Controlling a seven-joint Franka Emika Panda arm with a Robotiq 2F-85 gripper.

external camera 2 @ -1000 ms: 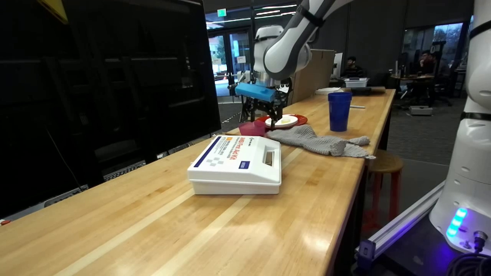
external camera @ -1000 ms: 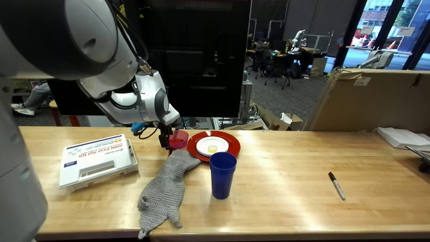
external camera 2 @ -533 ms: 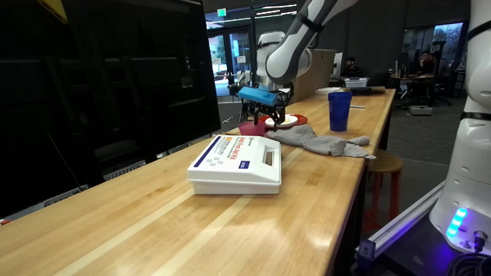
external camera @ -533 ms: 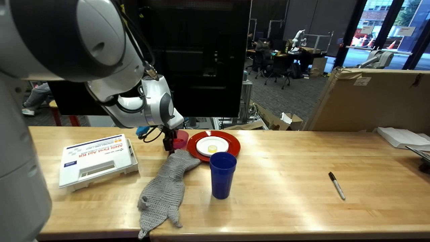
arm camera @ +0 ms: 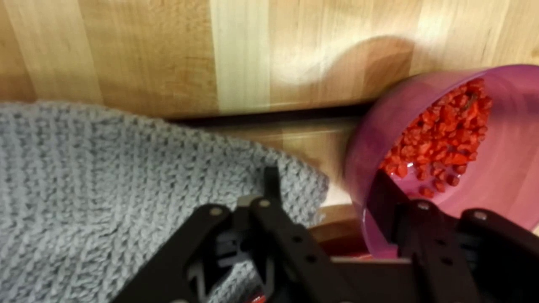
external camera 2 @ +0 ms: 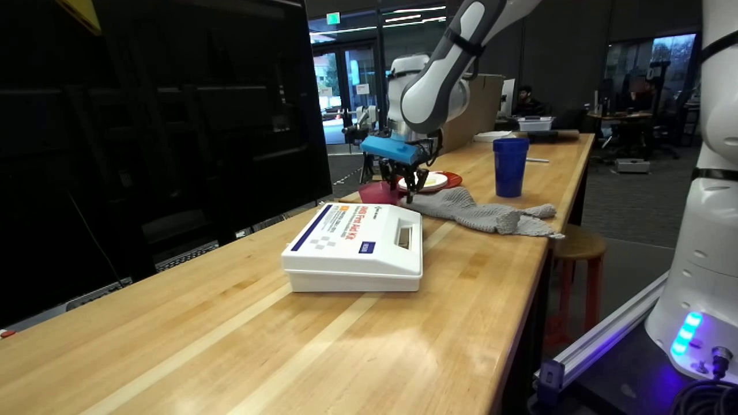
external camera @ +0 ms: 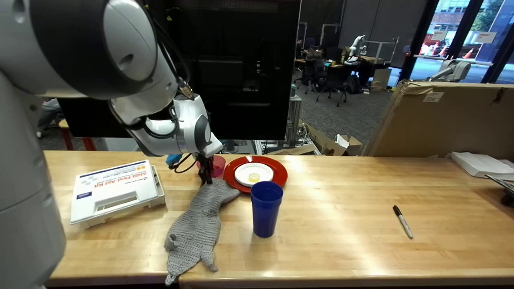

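My gripper (arm camera: 326, 187) is open with nothing between its fingers that it grips. It points down at the pink bowl (arm camera: 377, 130), whose near wall lies between the fingers. One finger is over or inside the bowl; the other is outside, over the tip of the grey knitted piece (arm camera: 126, 181). Whether they touch is unclear. Small red pieces (arm camera: 446, 134) lie in the bowl. In both exterior views the gripper (external camera: 206, 170) (external camera 2: 399, 187) is low at the bowl (external camera: 219, 165) (external camera 2: 376, 193), beside the knitted piece (external camera: 196, 220) (external camera 2: 461, 208).
A red plate (external camera: 281, 174) with a white plate (external camera: 241, 176) and a small yellow item (external camera: 253, 177) sits beside the bowl. A blue cup (external camera: 265, 212) stands nearby. A first aid case (external camera: 116, 192) and a marker (external camera: 402, 222) lie on the table. A black screen (external camera 2: 173, 115) stands behind.
My gripper has moved down towards the table and slightly to the right in both exterior views, onto the bowl's edge and the knitted piece's tip. The other objects have not moved.
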